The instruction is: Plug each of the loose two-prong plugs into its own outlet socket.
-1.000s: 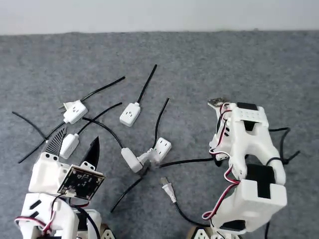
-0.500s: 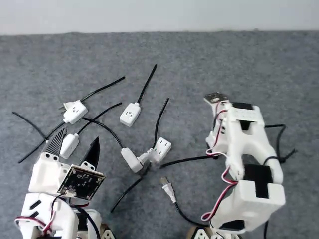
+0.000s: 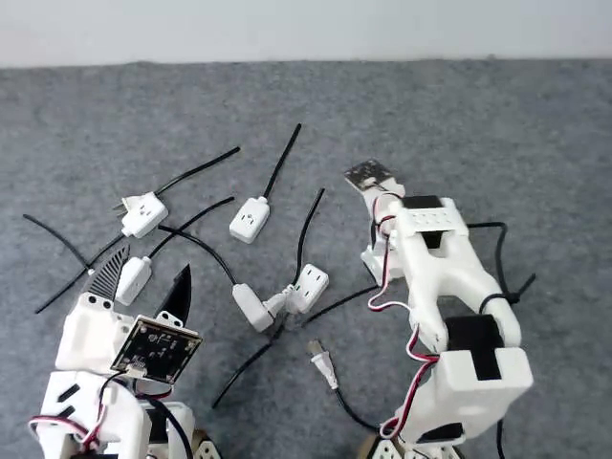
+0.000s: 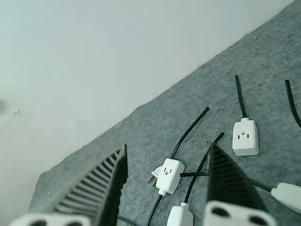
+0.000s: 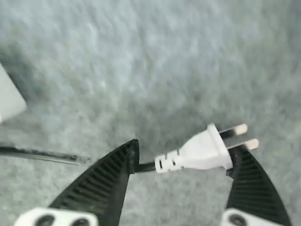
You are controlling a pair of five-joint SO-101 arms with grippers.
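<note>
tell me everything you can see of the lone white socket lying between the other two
The socket is a white, plastic-looking block with rounded corners. It lies flat on the grey mat, slotted face up, with nothing plugged in. A short black cord leaves its far end and runs straight away from the arms. Nothing else touches it.

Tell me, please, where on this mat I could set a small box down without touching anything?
The far strip of mat along the wall is bare, widest beyond the right arm; the right claw holds a plug. Between the arms it is crowded: sockets, black cords and a loose plug lie tangled, up to the open left claw.
</note>
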